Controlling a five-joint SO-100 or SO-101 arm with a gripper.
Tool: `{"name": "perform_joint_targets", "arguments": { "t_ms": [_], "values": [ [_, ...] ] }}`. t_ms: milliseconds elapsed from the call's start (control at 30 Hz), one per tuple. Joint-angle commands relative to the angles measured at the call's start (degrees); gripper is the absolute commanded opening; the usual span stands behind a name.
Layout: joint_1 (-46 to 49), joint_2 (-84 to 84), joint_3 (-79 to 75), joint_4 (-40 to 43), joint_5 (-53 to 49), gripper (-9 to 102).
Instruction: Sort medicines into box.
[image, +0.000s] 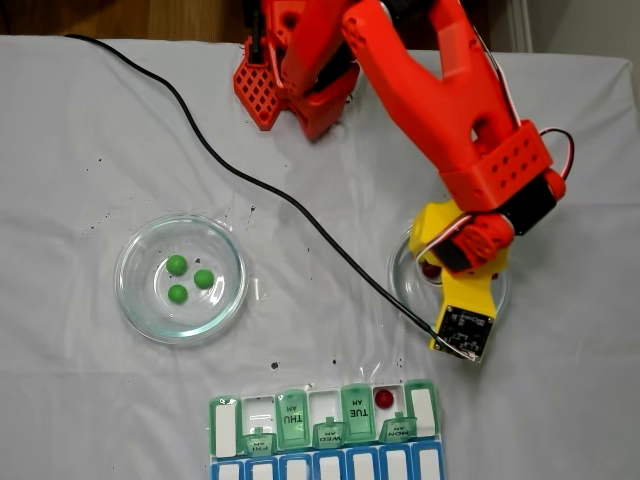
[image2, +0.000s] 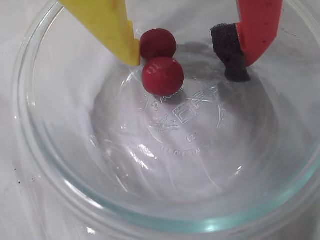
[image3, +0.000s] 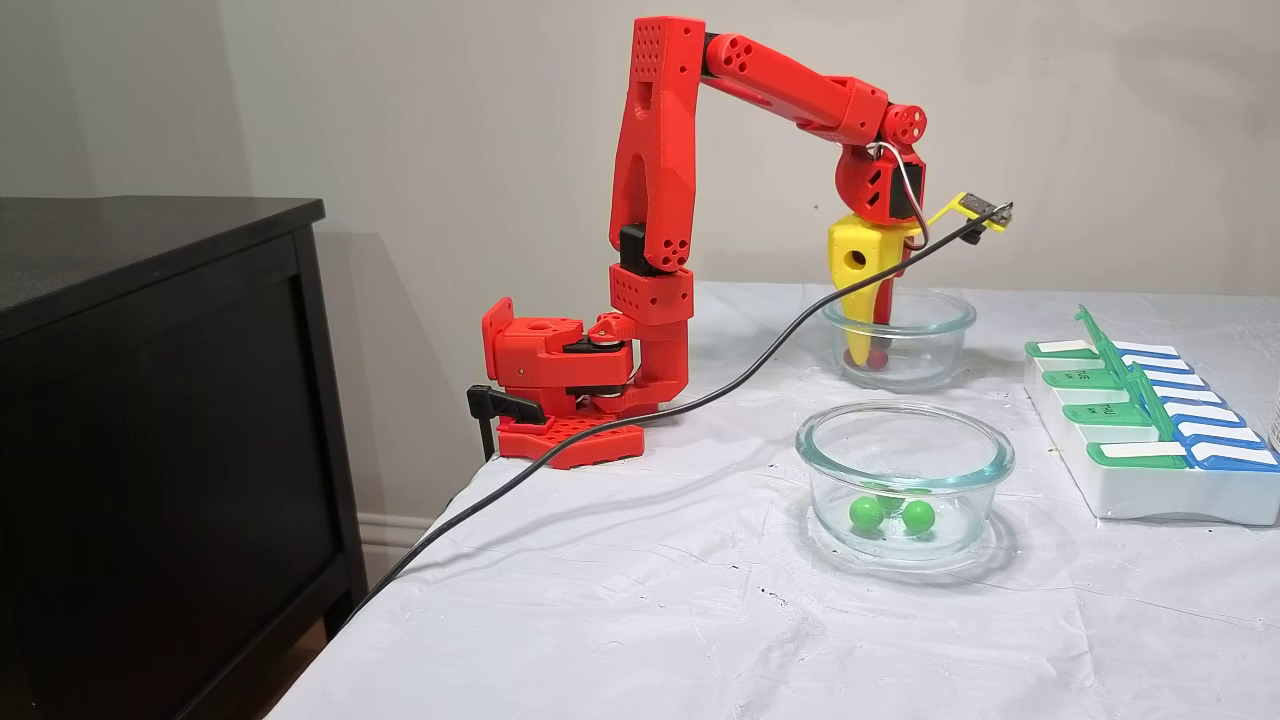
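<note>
My gripper (image2: 185, 55) half open inside glass dish (image2: 45, 165), two red pills (image2: 162, 76) touching my yellow finger (image2: 107, 25).

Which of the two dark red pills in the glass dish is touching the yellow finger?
The upper dark red pill, pressed against the yellow finger; the lower one sits just below the tip.

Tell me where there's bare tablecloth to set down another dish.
Free: the cloth between the green-pill dish and the cable, and the strip between that dish and the pill organizer. Crowded: around the red-pill dish, where the gripper is lowered inside.
</note>
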Motion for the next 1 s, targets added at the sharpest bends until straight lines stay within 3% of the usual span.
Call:
{"name": "perform_joint_targets", "arguments": {
  "t_ms": [0,967],
  "values": [
    [-1.4,-0.6,-2.1,1.1,0.7,29],
    [-5.1,-5.0,-4.4,9.5,5.4,28]
  ]
}}
